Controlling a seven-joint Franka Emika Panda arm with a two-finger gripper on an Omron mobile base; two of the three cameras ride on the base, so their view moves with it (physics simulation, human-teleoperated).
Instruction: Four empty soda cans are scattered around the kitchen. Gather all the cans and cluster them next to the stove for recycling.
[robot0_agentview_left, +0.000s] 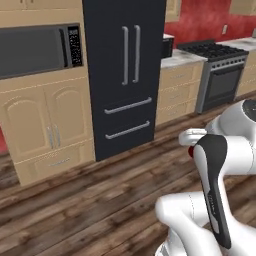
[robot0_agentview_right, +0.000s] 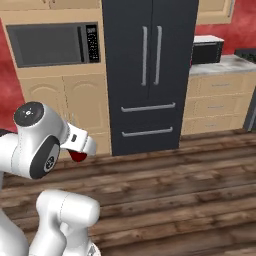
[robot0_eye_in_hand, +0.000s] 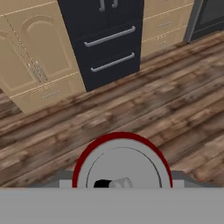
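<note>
Red soda can (robot0_eye_in_hand: 121, 162) sits clamped between the fingers (robot0_eye_in_hand: 121, 177), silver top with pull tab facing the hand camera, red rim around it. In left base view a sliver of red shows at the arm's wrist (robot0_agentview_left: 191, 151); in right base view the can's red underside pokes out below the white hand (robot0_agentview_right: 77, 156). Can is held up in the air above the wood floor (robot0_eye_in_hand: 144, 109), not resting on any surface. Arm is folded close to the base, hand pointing down at the floor. Ahead: black fridge (robot0_agentview_left: 124, 70) with two vertical handles and two drawers, tan cabinets (robot0_agentview_left: 45, 125) with built-in microwave (robot0_agentview_left: 37, 49) to its left. Stove (robot0_agentview_left: 217, 67) is well apart from the can, far right in left base view, past a run of tan drawers under a light surface (robot0_agentview_left: 179, 60). Small black appliance (robot0_agentview_right: 206, 50) sits on that surface near the fridge. Red wall behind.
</note>
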